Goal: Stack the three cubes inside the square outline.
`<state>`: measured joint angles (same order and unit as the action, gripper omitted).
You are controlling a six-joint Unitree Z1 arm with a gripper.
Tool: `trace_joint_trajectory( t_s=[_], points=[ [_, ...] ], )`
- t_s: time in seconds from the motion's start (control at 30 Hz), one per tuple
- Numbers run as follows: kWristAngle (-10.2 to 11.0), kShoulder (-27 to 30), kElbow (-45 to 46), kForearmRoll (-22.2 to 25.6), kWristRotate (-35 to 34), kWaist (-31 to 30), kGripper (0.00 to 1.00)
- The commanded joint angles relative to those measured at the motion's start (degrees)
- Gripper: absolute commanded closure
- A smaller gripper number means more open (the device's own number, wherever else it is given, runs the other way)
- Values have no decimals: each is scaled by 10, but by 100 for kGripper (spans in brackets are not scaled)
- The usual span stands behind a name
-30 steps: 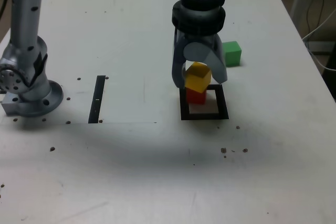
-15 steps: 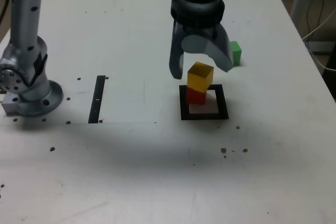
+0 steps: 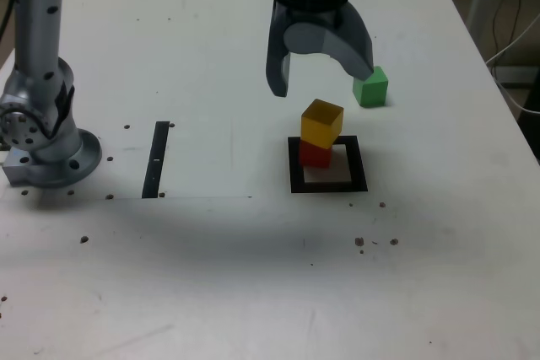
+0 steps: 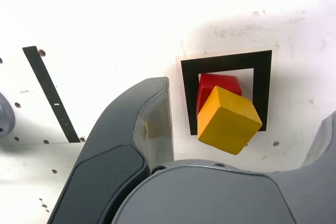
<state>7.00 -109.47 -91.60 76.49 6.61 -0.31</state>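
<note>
- Nearest to you in the exterior view, the black square [image 3: 329,187] lies flat, and your stack stands at its left part there, leaving pale centre bare on the right.
- The red cube [image 3: 315,156] is your base, down inside the square, close up to the border; you can't tell whether it touches the black.
- The yellow cube [image 3: 321,126] sits on the red one, turned against it and overhanging, so you have two of the three cubes stacked.
- Your claw [image 3: 321,82] is beyond the stack, up in the air, its fingers spread wide with nothing between them and clear of the yellow cube.
- Farther off, the green cube [image 3: 371,88] stands on the table outside the square, toward the exterior view's right; it is the one you have left to stack.
- By the look of it, you are about two-thirds through: you need to fetch the green cube and set it gently on the yellow, whose skewed seat could let the pile tip.
</note>
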Motion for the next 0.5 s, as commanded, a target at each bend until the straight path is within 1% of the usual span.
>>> trace_joint_trajectory(
  t_s=[0.0, 0.2, 0.47],
  points=[
    [-3, 1, -15, 3, 27, 9, 1],
    [-3, -12, -32, 4, 87, 32, 1],
    [0, -38, -72, 6, 158, 80, 1]
  ],
)
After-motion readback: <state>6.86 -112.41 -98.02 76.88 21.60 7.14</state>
